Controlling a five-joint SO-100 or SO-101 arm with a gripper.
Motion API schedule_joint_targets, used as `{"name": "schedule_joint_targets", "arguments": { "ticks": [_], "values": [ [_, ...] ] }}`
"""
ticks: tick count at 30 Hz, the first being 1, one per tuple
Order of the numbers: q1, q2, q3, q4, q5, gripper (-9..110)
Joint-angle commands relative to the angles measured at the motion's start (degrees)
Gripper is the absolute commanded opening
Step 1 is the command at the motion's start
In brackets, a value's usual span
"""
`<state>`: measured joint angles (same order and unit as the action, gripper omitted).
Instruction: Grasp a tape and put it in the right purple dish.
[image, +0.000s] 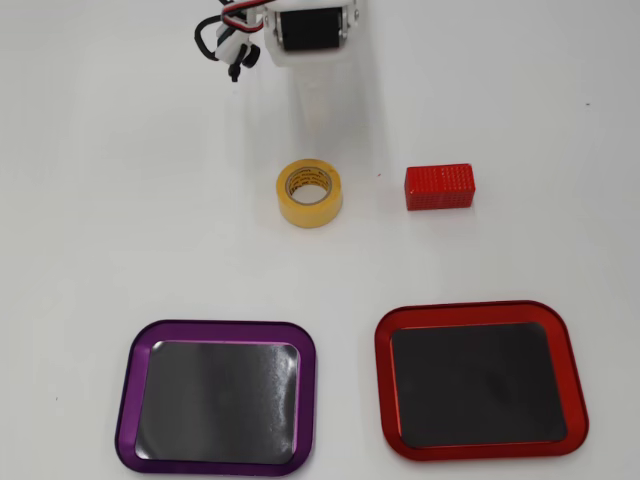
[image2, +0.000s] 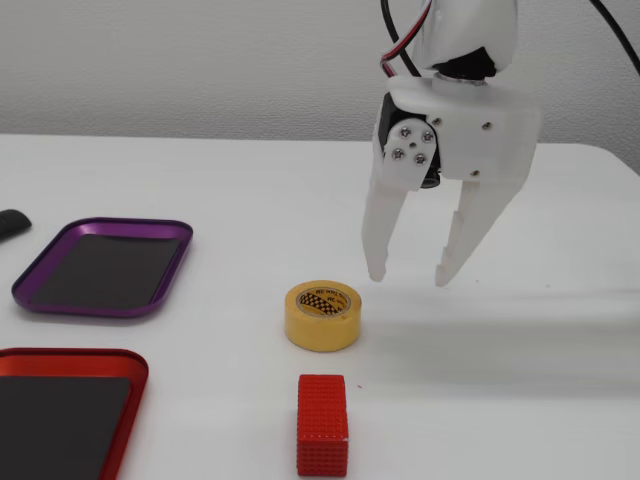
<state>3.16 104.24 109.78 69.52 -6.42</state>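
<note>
The yellow tape roll (image: 310, 212) with a tan printed core lies flat on the white table, near the middle in the overhead view. In the fixed view the tape (image2: 322, 331) is low in the centre. My gripper (image2: 410, 280) is open and empty, pointing down. It hovers above the table, up and to the right of the tape and apart from it. The overhead view shows the arm's wrist (image: 310, 30) at the top edge, beyond the tape. The purple dish (image: 124, 400) is empty at the bottom left of the overhead view, and it sits at the left in the fixed view (image2: 172, 268).
A red ribbed block (image: 439, 187) lies right of the tape in the overhead view, and in front of it in the fixed view (image2: 322, 425). A red-rimmed tray (image: 382, 380) sits empty beside the purple dish. A dark object (image2: 10, 224) shows at the fixed view's left edge.
</note>
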Motion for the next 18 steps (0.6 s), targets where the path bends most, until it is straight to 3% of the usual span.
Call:
{"name": "schedule_joint_targets", "arguments": {
  "ticks": [1, 18],
  "values": [
    [0.3, -0.1, -2.0, -0.2, -0.2, 14],
    [0.4, -1.0, -0.7, -10.7, -0.3, 14]
  ]
}}
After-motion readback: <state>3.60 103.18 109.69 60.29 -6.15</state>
